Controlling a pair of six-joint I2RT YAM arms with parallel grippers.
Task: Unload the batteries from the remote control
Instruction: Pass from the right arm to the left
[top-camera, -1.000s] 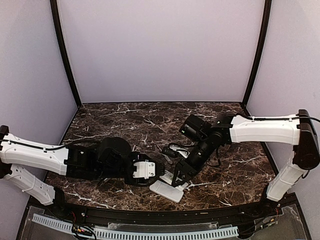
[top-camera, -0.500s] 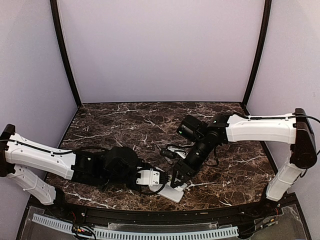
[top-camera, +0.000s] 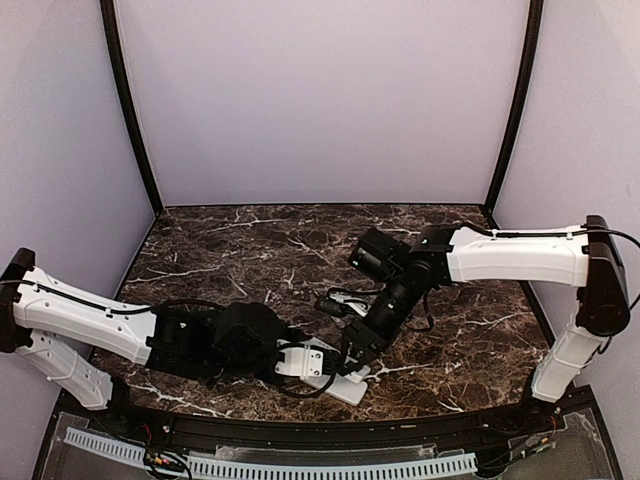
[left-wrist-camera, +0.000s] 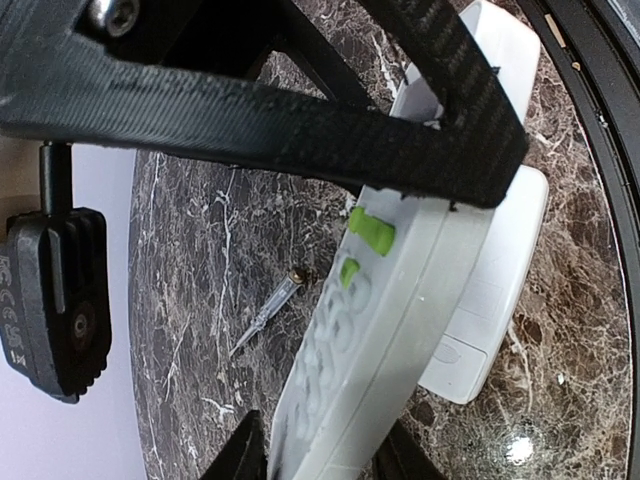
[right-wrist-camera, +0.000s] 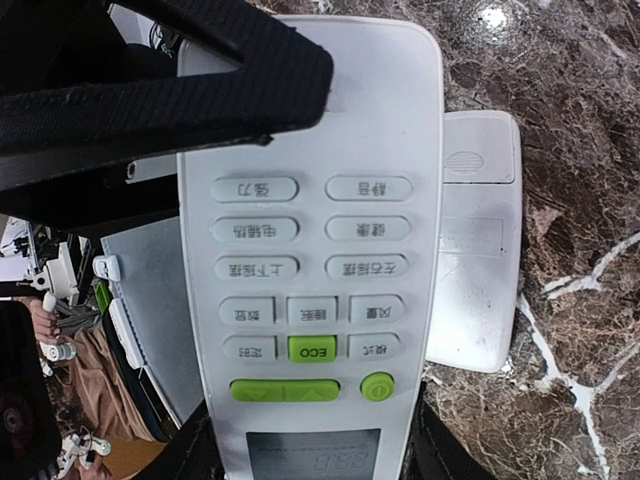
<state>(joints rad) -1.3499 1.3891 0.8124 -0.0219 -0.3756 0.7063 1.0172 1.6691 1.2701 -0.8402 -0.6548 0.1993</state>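
Marbled dark stone formed the tabletop (top-camera: 250, 250). From the left wall, the left arm (top-camera: 90, 320) reached low along the near edge toward the middle. One black finger (left-wrist-camera: 300, 120) of the left jaws lay across the far end of a white remote control (right-wrist-camera: 320, 250). The left jaws were partly open. In the left wrist view, a thin pointed tool (left-wrist-camera: 265, 320) lay on the stone to the left of the remote, apart from it.

The remote was held at a tilt near the front middle of the tabletop, its grey and green buttons facing the right wrist camera. It sat partly over a second white remote (right-wrist-camera: 475, 250) that lay face down on the stone. The right jaws pinched the remote by its two long sides at the display end. The right arm (top-camera: 520, 255) stretched in from the right edge. The batteries could not be seen in any view.
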